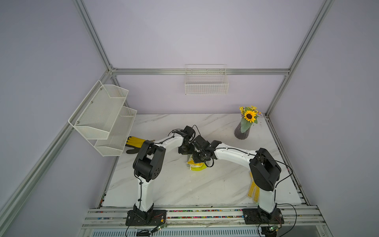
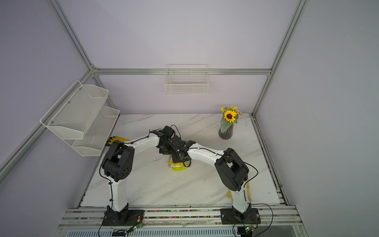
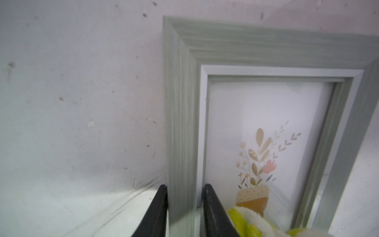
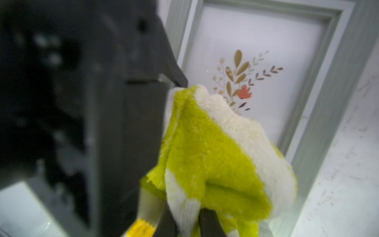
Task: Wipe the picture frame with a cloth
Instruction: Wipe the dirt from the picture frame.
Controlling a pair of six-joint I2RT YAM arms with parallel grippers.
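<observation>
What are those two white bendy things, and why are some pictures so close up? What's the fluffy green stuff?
Those are two robot arms, fixed at the near edge of the marble table. Both top views look down on everything from a camera high up. The close-up pictures come from small cameras on each arm's wrist. The left claw pinches one side of the picture frame. The right claw holds the cloth, a fluffy green and white towel, just in front of the frame's picture. Also on the table: a vase with a sunflower, a yellow rubber glove and a yellow mesh glove.

Lilac walls (image 1: 194,37), marbled white tabletop (image 1: 174,184), white wire basket (image 1: 206,88), mesh shelves (image 1: 102,115).
</observation>
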